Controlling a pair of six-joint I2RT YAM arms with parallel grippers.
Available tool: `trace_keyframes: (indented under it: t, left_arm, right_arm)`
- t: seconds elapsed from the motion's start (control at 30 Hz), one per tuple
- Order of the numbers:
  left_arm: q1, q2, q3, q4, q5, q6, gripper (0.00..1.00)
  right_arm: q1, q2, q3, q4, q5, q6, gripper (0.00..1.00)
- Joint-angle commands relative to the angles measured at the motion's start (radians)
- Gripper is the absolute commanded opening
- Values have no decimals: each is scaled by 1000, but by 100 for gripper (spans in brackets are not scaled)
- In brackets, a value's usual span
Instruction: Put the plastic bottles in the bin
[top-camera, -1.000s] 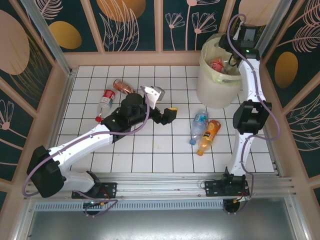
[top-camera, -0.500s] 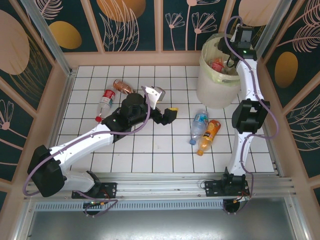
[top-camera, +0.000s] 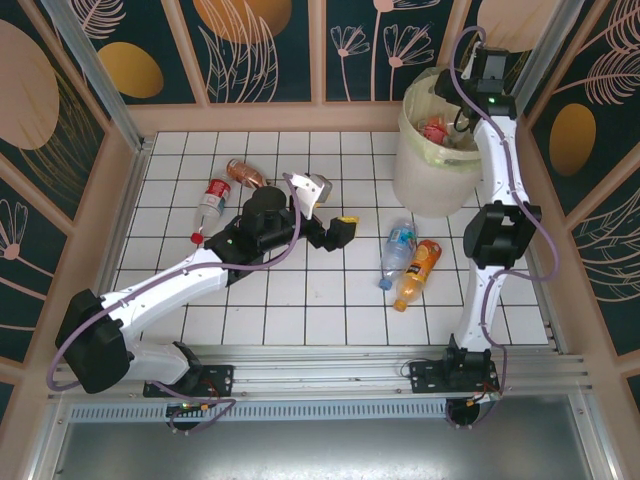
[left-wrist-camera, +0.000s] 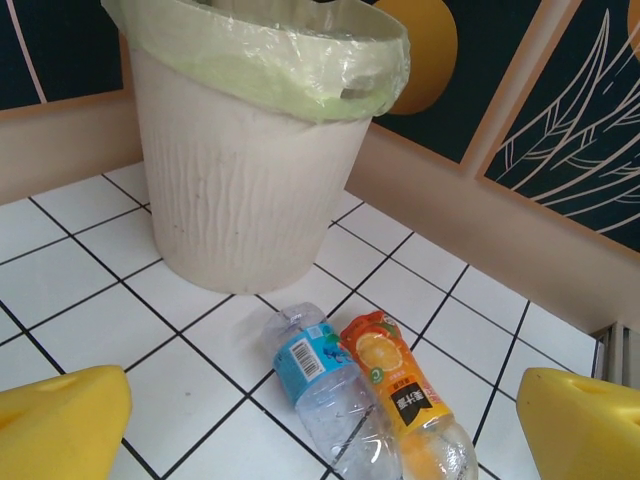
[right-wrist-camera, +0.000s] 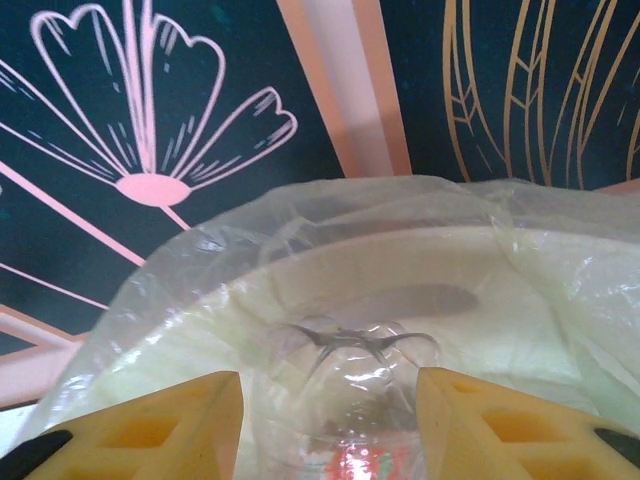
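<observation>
The bin (top-camera: 425, 175), pale cream with a translucent liner, stands at the back right. My right gripper (top-camera: 462, 118) hangs over its rim, part open and empty; a clear plastic bottle with a red label (right-wrist-camera: 375, 400) shows between the yellow fingers (right-wrist-camera: 160, 425), down in the liner (right-wrist-camera: 200, 300). My left gripper (top-camera: 328, 208) is open above mid-table, nothing between its yellow pads (left-wrist-camera: 60, 425). Ahead of it a blue-labelled clear bottle (left-wrist-camera: 320, 375) and an orange juice bottle (left-wrist-camera: 400, 395) lie side by side below the bin (left-wrist-camera: 240, 200). A red-labelled bottle (top-camera: 210, 203) and an amber bottle (top-camera: 243, 172) lie at the left.
A wooden wall with dark flower panels (top-camera: 260, 110) encloses the white tiled table (top-camera: 330, 300) on three sides. The left arm (top-camera: 170, 285) stretches diagonally across the left half. The right arm (top-camera: 495, 235) stands upright by the bin.
The right wrist has stayed about in place over the bin. The left arm and the bottles on the tiles have not moved.
</observation>
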Motion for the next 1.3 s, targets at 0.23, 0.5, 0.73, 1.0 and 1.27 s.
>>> trace_keyframes:
  t: [0.23, 0.5, 0.73, 1.0, 1.27]
  left_arm:
    - [3, -11, -24, 29, 3, -63, 99]
    - [-23, 116, 44, -87, -17, -95, 99]
    - [-49, 265, 103, -118, -14, -168, 98]
    - [-63, 447, 186, -93, 61, -315, 96]
    - [-79, 614, 322, -164, 110, -369, 95]
  right_arm:
    - [84, -384, -316, 45, 48, -61, 56]
    - [160, -775, -721, 56, -71, -35, 64]
    - [197, -1038, -980, -21, -255, 31, 73]
    - [198, -1211, -1178, -141, -275, 40, 88]
    - [198, -1286, -1219, -268, -293, 0, 99]
